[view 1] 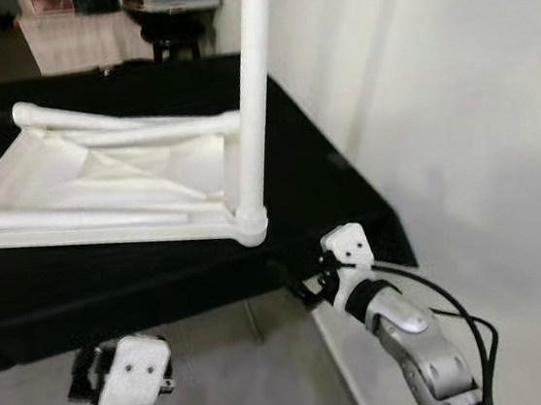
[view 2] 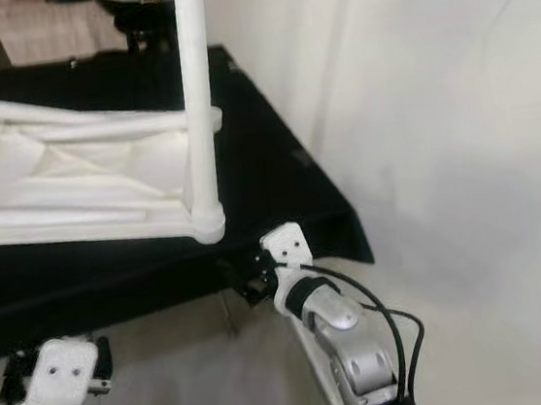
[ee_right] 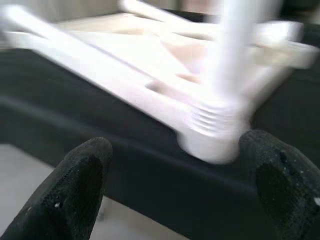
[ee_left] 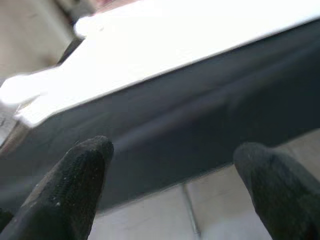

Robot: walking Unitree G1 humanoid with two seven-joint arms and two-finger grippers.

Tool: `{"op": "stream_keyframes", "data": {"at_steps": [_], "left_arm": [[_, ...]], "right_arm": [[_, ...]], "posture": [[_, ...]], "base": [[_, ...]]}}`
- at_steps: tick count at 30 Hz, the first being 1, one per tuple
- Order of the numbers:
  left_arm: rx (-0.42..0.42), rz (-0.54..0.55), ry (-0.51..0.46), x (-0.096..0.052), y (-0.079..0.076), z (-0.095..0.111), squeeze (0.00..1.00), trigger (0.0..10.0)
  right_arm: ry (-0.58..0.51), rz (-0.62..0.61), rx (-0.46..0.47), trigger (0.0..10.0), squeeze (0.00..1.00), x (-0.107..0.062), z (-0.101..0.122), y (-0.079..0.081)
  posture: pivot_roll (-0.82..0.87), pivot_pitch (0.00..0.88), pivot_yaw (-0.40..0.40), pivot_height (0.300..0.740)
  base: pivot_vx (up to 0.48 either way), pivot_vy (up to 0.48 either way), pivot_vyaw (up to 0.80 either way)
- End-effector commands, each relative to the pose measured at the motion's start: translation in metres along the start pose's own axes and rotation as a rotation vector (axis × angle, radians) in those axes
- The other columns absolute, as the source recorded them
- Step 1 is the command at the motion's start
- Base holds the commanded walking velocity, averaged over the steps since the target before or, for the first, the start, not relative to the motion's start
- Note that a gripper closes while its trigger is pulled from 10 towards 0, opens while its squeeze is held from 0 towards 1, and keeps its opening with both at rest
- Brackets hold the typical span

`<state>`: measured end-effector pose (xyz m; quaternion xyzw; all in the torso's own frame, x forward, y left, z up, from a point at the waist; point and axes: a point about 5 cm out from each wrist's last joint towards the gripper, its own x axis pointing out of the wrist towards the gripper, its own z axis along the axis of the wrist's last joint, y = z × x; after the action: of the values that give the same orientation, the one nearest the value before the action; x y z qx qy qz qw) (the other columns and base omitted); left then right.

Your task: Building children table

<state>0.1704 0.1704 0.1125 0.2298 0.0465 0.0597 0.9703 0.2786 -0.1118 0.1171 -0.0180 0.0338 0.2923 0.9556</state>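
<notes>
Head views: black-draped tabletop against a pale wall, grey floor below. Upside-down white children table lying flat ahead of both grippers, one leg upright at the corner nearest the right gripper.

Left wrist: left gripper spread wide.

Right wrist: fingers apart, facing the leg's threaded base.

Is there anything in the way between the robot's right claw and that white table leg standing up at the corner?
Nothing visible blocks it. The right gripper is open, at the edge of the black-covered table, pointing at the upright white leg screwed into the tabletop's corner socket. Open air lies between them.
</notes>
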Motion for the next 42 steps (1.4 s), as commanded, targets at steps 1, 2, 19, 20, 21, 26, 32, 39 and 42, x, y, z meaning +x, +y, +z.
{"op": "stream_keyframes", "data": {"at_steps": [1, 2, 19, 20, 21, 26, 32, 39, 42], "left_arm": [[0.000, -0.007, 0.020, -0.001, -0.001, -0.004, 0.00, 10.0], [0.008, -0.011, 0.019, 0.000, -0.002, -0.004, 0.00, 10.0], [-0.018, -0.079, 0.005, 0.010, -0.003, -0.008, 0.00, 10.0], [-0.018, -0.080, 0.003, 0.011, -0.003, -0.008, 0.00, 10.0], [-0.021, -0.081, 0.002, 0.012, -0.003, -0.008, 0.00, 10.0], [-0.025, -0.089, -0.005, 0.015, -0.004, -0.007, 0.00, 10.0], [-0.032, -0.106, -0.014, 0.016, -0.007, -0.006, 0.00, 10.0], [-0.035, -0.126, -0.025, 0.016, -0.007, -0.005, 0.00, 10.0], [-0.036, -0.128, -0.027, 0.017, -0.007, -0.005, 0.00, 10.0]], "right_arm": [[0.003, 0.014, 0.003, 10.0, 0.00, 0.001, 0.000, 0.003], [0.010, 0.017, 0.011, 10.0, 0.00, 0.002, -0.001, 0.003], [0.046, -0.076, 0.073, 10.0, 0.00, -0.008, -0.009, -0.012], [0.043, -0.081, 0.083, 10.0, 0.00, -0.009, -0.009, -0.013], [0.051, -0.085, 0.074, 10.0, 0.00, -0.009, -0.009, -0.015], [0.061, -0.127, 0.090, 10.0, 0.00, -0.012, -0.013, -0.019], [0.061, -0.149, 0.125, 10.0, 0.00, -0.012, -0.014, -0.022], [0.054, -0.133, 0.161, 10.0, 0.00, -0.009, -0.015, -0.022], [0.051, -0.130, 0.171, 10.0, 0.00, -0.009, -0.014, -0.022]], "posture": [[0.05, 0.060, -0.071, 0.740], [0.04, 0.059, -0.066, 0.740], [0.00, 0.051, -0.050, 0.740], [0.00, 0.051, -0.050, 0.740], [0.00, 0.051, -0.048, 0.740], [-0.01, 0.045, -0.047, 0.740], [-0.01, 0.034, -0.049, 0.740], [-0.01, 0.029, -0.045, 0.740], [-0.01, 0.029, -0.045, 0.740]], "base": [[0.000, 0.000, 0.00], [0.000, 0.000, 0.00], [0.046, 0.000, 0.00], [0.270, 0.000, 0.00], [0.307, 0.000, 0.00], [0.322, 0.000, 0.00], [0.333, 0.000, 0.00], [0.334, 0.000, 0.00], [0.335, 0.000, 0.00]]}}
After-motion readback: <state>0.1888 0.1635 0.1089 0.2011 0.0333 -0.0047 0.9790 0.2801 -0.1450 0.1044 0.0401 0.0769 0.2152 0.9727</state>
